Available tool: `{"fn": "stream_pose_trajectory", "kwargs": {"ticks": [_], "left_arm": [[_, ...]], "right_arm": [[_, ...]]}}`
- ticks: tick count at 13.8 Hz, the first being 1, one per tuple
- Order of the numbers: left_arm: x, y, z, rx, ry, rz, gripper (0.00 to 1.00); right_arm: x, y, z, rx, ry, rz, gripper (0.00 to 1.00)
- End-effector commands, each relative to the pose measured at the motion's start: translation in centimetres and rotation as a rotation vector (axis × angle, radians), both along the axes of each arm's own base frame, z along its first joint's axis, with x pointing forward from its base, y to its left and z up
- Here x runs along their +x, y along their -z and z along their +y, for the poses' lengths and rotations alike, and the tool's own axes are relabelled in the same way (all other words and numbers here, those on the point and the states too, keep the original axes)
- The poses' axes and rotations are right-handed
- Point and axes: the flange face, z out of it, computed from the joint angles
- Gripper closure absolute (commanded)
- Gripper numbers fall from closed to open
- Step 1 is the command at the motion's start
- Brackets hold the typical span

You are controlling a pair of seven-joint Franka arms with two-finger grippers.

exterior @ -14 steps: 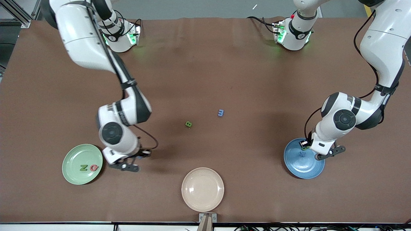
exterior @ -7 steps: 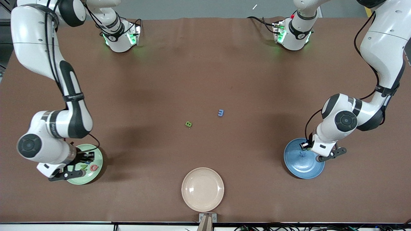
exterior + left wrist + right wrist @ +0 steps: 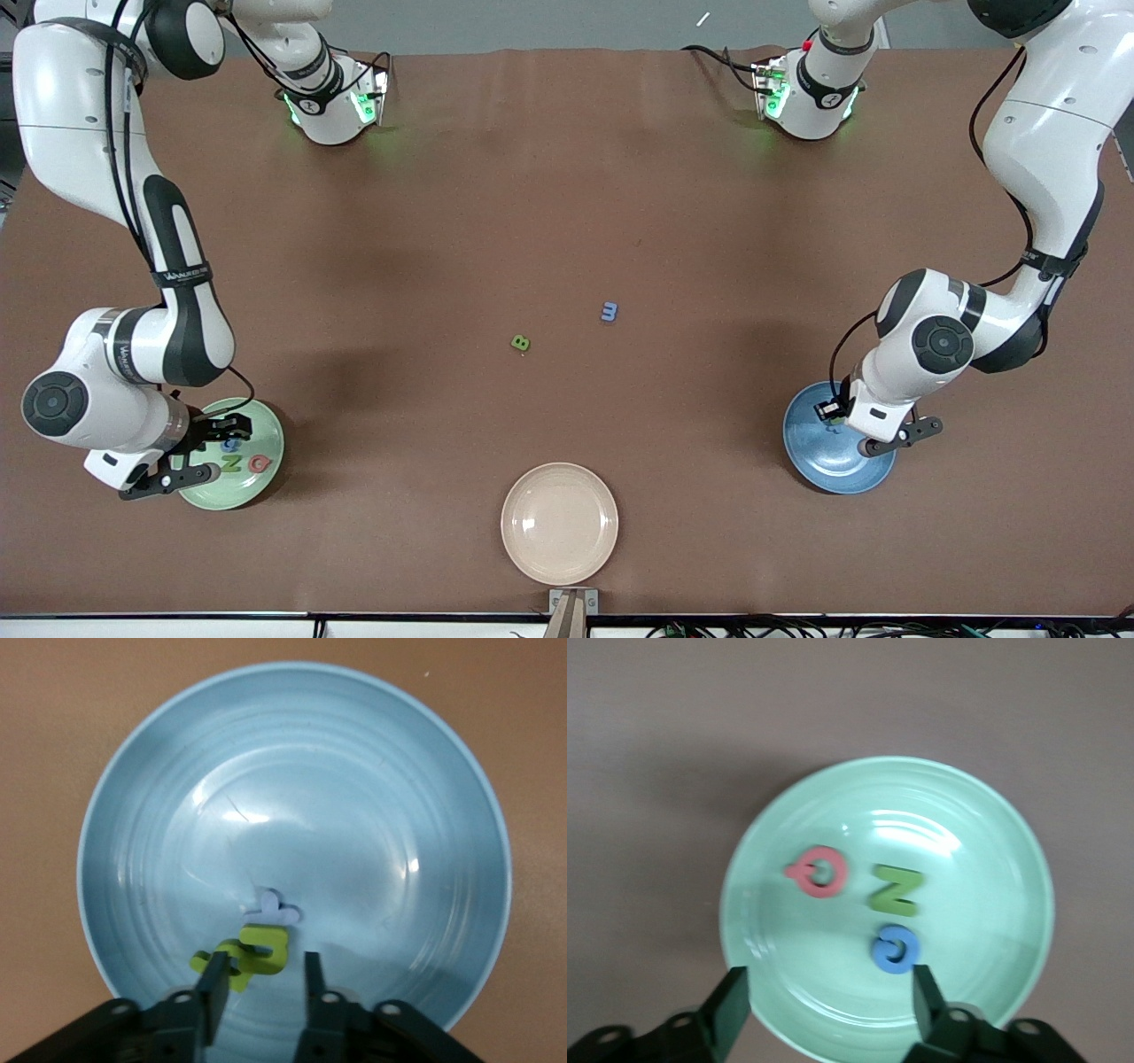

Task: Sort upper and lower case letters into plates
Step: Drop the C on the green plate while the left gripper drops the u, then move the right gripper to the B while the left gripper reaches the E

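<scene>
right tool (image 3: pixel 830 997) hangs over the mint green plate (image 3: pixel 266 474), fingers spread wide and gripping nothing; on that plate lie a red q (image 3: pixel 818 872), a green n (image 3: pixel 896 890) and a blue g (image 3: pixel 896 950); left tool (image 3: pixel 261 979) hovers low over the blue plate (image 3: pixel 833 465), fingers parted, a yellow-green letter (image 3: pixel 252 955) lying loose just ahead of them beside a pale blue letter (image 3: pixel 273 906); mid-counter (image 3: pixel 567 195) sit a green b (image 3: pixel 521 343) and a blue m (image 3: pixel 609 311), apart; nearest the front camera rests a cream plate (image 3: pixel 559 523).
</scene>
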Motion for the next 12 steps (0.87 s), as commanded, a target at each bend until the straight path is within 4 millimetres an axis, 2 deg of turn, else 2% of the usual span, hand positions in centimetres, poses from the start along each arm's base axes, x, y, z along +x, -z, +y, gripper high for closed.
{"fn": "stream_pose_trajectory", "kwargs": {"ticks": [1, 2, 4, 6, 7, 9, 12], "left_arm": [[0.4, -2.1, -0.8, 0.011, 0.011, -0.027, 0.00], [-0.1, -2.8, -2.3, 0.005, 0.028, -0.019, 0.00], [-1.2, -5.7, -6.7, -0.003, 0.075, 0.013, 0.00], [-3.0, -7.2, -11.4, -0.025, 0.059, 0.040, 0.00], [-4.1, -7.3, -13.5, -0.030, 0.055, 0.053, 0.00], [-6.7, -6.5, -17.5, -0.039, 0.026, 0.078, 0.02], [-11.2, -5.0, -24.9, -0.050, 0.050, 0.094, 0.09]], "right_arm": [[-1.1, -0.2, 7.3, 0.000, 0.102, 0.022, 0.00], [-1.5, -0.5, 10.7, -0.006, 0.162, 0.023, 0.00], [-2.7, -1.4, 18.2, -0.016, 0.313, 0.010, 0.00], [-4.4, -1.2, 25.3, -0.013, 0.456, -0.006, 0.00], [-5.6, -0.9, 28.8, -0.007, 0.531, -0.012, 0.00], [-7.6, -0.9, 34.5, 0.033, 0.626, -0.024, 0.00], [-10.8, -0.1, 41.1, 0.090, 0.707, -0.015, 0.00]]}}
